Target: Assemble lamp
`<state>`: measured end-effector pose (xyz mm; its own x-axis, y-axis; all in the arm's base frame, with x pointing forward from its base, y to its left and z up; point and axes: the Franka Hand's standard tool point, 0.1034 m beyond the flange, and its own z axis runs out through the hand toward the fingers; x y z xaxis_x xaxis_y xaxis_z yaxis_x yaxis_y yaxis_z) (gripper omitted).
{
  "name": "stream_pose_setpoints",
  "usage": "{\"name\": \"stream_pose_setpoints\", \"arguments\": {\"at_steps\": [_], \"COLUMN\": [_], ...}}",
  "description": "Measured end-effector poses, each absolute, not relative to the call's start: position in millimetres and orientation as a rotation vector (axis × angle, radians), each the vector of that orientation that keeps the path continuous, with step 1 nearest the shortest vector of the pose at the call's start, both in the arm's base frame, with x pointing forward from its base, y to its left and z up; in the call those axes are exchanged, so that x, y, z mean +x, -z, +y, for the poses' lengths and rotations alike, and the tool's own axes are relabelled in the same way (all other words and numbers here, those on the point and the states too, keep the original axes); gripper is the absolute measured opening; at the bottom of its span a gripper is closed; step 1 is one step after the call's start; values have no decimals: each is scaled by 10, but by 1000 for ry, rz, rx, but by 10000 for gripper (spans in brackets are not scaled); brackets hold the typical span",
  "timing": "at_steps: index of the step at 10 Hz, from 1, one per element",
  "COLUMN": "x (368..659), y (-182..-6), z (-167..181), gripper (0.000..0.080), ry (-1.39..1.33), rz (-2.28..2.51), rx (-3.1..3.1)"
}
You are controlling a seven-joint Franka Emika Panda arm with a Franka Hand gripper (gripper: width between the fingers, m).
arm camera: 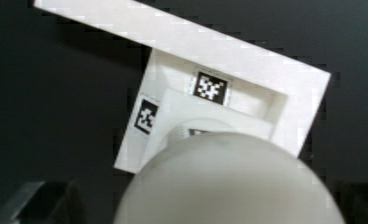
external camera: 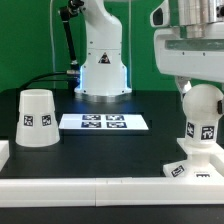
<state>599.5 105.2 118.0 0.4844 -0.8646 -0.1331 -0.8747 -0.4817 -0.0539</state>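
Observation:
The white round-headed bulb (external camera: 203, 118) stands upright on the low square base (external camera: 188, 170) at the exterior view's right. My gripper (external camera: 198, 90) comes down from above and is open around the bulb's head. In the wrist view the bulb's head (arm camera: 225, 180) fills the space between the dark fingers (arm camera: 35, 203), with the tagged base (arm camera: 207, 100) below it. The truncated-cone shade (external camera: 38, 117) stands alone at the exterior view's left, wide end down.
The marker board (external camera: 104, 122) lies flat in the middle of the black table. A white rail (external camera: 80, 185) runs along the table's near edge beside the base. The arm's own pedestal (external camera: 101, 68) stands at the back.

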Motion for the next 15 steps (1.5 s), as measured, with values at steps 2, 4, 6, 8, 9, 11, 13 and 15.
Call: {"name": "stream_pose_setpoints", "arguments": {"at_steps": [2,4,6,8,9,11,13,15], "x": [6035,6076,6075,6075,6074,6078,6097,6099], "y": [-1221,-1227,-1223,-1222,-1221,-1217,-1229,-1227], "z": [1042,1047,1042,1038,1040,1027,992,976], "gripper": [698,698,698,698,698,698,698,698], "ry": [-140,-147,-133,-117,-109,-71,-59,-54], "rz": [1135,889,665,440,331,-135,-523,-713], "rx": [-2799,-2880,-2933,-2970,-2985,-3067,-3045,-3007]}}
